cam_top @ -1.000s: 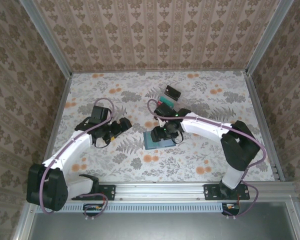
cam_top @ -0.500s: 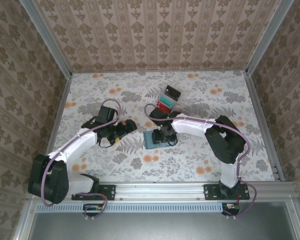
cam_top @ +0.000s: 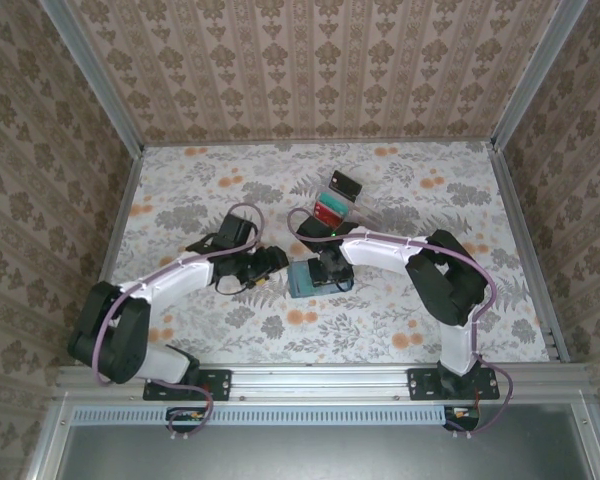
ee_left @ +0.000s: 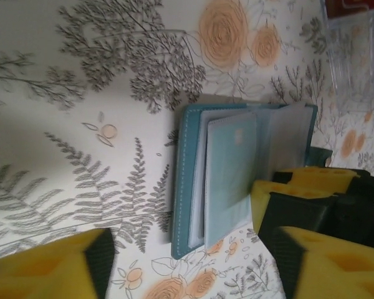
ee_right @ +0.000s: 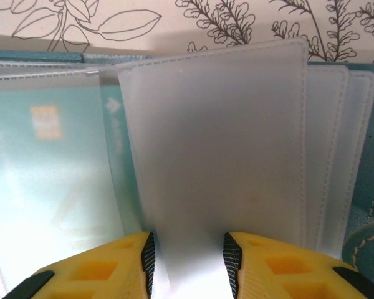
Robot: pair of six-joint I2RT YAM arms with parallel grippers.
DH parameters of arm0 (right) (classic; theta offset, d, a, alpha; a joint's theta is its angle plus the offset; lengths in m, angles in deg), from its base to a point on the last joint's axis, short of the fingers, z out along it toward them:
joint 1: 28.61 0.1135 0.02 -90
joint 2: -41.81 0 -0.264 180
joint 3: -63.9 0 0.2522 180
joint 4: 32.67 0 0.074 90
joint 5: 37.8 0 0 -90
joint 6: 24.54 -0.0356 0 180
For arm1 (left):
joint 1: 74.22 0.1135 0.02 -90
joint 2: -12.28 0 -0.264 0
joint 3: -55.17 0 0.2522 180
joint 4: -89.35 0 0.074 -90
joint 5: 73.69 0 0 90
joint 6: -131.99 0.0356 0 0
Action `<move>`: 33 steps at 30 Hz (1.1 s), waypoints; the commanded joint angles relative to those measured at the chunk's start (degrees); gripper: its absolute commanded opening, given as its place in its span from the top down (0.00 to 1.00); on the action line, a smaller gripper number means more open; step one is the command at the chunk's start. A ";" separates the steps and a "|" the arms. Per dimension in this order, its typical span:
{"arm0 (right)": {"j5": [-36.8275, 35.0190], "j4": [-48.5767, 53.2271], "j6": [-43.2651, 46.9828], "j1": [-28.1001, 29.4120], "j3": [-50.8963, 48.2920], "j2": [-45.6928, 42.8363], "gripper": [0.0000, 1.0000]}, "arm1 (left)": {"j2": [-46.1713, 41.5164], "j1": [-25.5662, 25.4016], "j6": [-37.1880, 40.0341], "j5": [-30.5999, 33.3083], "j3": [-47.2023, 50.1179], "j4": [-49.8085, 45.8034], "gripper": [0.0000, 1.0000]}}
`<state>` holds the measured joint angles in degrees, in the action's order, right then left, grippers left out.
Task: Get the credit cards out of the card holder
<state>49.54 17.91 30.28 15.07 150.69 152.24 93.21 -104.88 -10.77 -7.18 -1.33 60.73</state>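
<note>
The teal card holder lies open on the flowered table, its frosted sleeves fanned up. My right gripper is over it, and one frosted sleeve stands in the gap between its yellow fingers, not pinched. Through the sleeve to the left shows a pale card with a small orange square. My left gripper is open just off the holder's near edge, nothing between its fingers. A red credit card lies in the clear box at the back.
A clear plastic box and a small dark card-like thing sit behind the holder. The right gripper's yellow fingers crowd the holder's right side in the left wrist view. Patterned walls enclose the table.
My left arm has swung right up to the holder and its jaws have narrowed. The right gripper has come down over the holder and narrowed around a sleeve.
</note>
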 commanded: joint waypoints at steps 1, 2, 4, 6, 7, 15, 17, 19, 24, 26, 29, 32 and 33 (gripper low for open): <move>-2.10 0.74 -0.46 -0.05 -3.16 4.37 0.62 | 2.61 -1.61 -1.76 -2.35 -1.97 4.31 0.43; -2.25 0.58 -0.42 -0.06 -3.31 4.44 0.62 | 3.43 -1.98 -1.96 -2.51 -2.28 4.69 0.46; -2.09 0.31 -0.42 -0.17 -3.52 4.61 0.62 | 5.14 -2.69 -2.43 -3.16 -2.82 5.92 0.57; -2.09 0.12 -0.37 -0.10 -3.60 4.74 0.62 | 6.23 -3.30 -3.09 -3.50 -2.96 7.08 0.61; -1.94 0.05 -0.33 -0.11 -3.60 4.84 0.62 | 6.77 -3.52 -3.32 -3.58 -3.08 7.61 0.62; -0.28 -0.78 0.01 -0.48 -3.85 5.02 0.63 | 10.99 -4.59 -3.98 -4.37 -4.32 8.26 0.63; 0.06 -0.87 0.07 -0.53 -3.79 5.11 0.63 | 11.62 -4.68 -4.05 -4.42 -4.44 8.26 0.63; 0.15 -0.86 0.10 -0.60 -3.70 5.22 0.63 | 12.29 -4.68 -4.20 -4.48 -4.51 8.25 0.63; 0.45 -1.13 0.17 -0.65 -3.86 5.26 0.63 | 13.33 -4.77 -4.11 -5.20 -4.83 9.05 0.66; 0.95 -1.50 0.37 -0.64 -4.02 5.30 0.63 | 13.77 -4.77 -3.84 -5.41 -5.02 9.12 0.66; 1.43 -1.89 0.59 -0.68 -4.13 5.25 0.63 | 14.42 -4.85 -3.72 -5.78 -5.12 9.60 0.67; 1.43 -2.01 0.70 -0.63 -4.13 5.18 0.63 | 15.00 -4.85 -3.67 -5.98 -4.97 9.82 0.68; 1.43 -2.01 0.70 -0.68 -4.22 5.23 0.63 | 15.16 -4.85 -3.75 -6.05 -4.96 9.92 0.68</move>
<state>49.76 17.27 30.74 14.90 150.28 152.20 107.28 -109.45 -14.20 -12.05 -4.89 69.87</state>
